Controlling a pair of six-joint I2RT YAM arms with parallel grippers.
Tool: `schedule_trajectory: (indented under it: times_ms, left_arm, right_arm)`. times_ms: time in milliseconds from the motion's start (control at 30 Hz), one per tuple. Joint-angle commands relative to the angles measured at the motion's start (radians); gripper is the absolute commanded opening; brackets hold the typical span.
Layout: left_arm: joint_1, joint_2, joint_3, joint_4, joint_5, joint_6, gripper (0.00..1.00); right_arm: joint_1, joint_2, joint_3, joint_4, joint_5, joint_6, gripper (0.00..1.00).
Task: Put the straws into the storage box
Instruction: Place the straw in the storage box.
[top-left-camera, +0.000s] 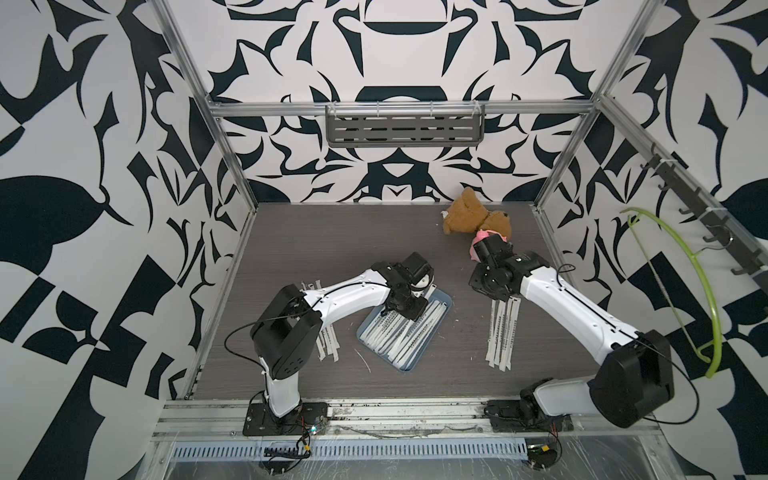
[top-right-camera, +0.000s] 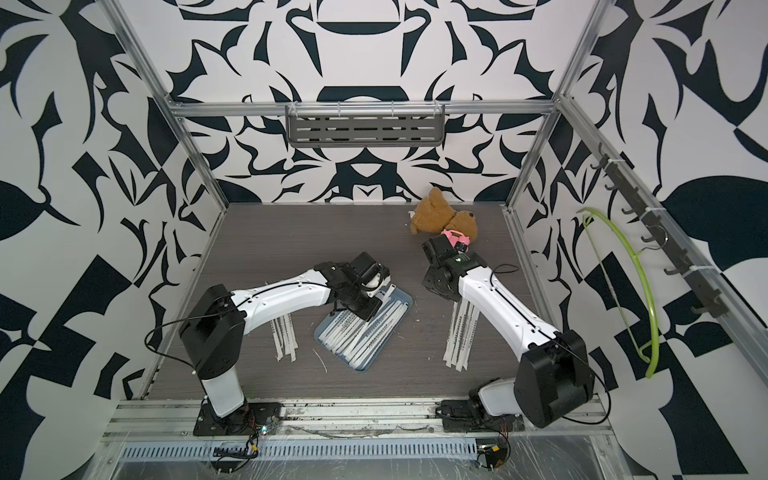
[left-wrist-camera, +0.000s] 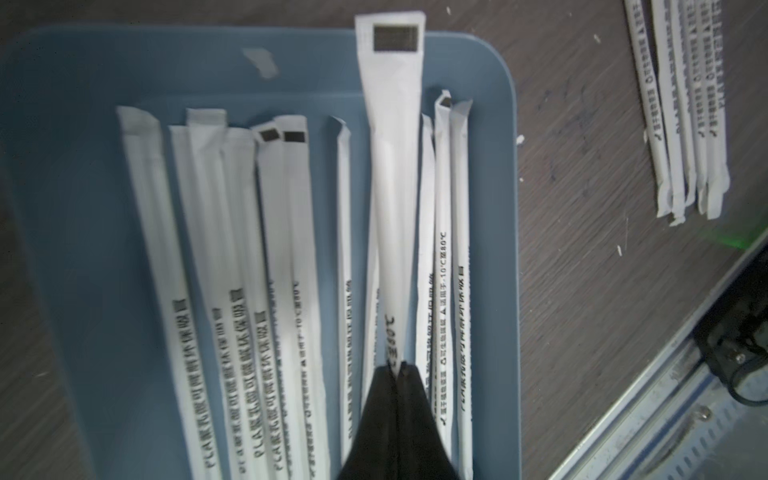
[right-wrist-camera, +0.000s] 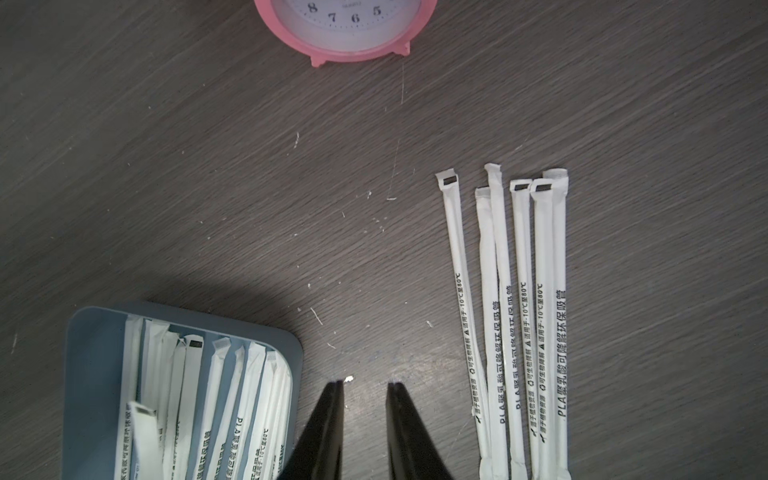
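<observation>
The blue-grey storage box (top-left-camera: 444, 295) (top-right-camera: 404, 296) lies mid-table with several white paper-wrapped straws (left-wrist-camera: 232, 249) side by side in it. My left gripper (left-wrist-camera: 397, 368) hovers over the box, shut on one straw (left-wrist-camera: 392, 166) that sticks out past the box's rim (left-wrist-camera: 494, 166). Loose straws lie in a pile right of the box (top-left-camera: 500, 332) (right-wrist-camera: 519, 311) and in another left of it (top-left-camera: 328, 345), partly under the left arm. My right gripper (right-wrist-camera: 365, 384) is open and empty above bare table, between the box (right-wrist-camera: 95, 374) and the right pile.
A pink clock (right-wrist-camera: 345, 29) and a brown teddy bear (top-left-camera: 469, 216) sit at the back right, just beyond the right wrist. A thin white sliver (top-left-camera: 362, 359) lies left of the box. A grey slotted shelf (top-left-camera: 405, 124) hangs on the back wall; a green hanger (top-left-camera: 681, 291) hangs on the right wall.
</observation>
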Motion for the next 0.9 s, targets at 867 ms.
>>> schedule_trajectory:
  times_ms: [867]
  left_arm:
    - [-0.048,0.148,0.066,-0.049,0.009,0.069,0.09]
  right_arm:
    - [0.002,0.005,-0.048,0.018,-0.072,0.041,0.23]
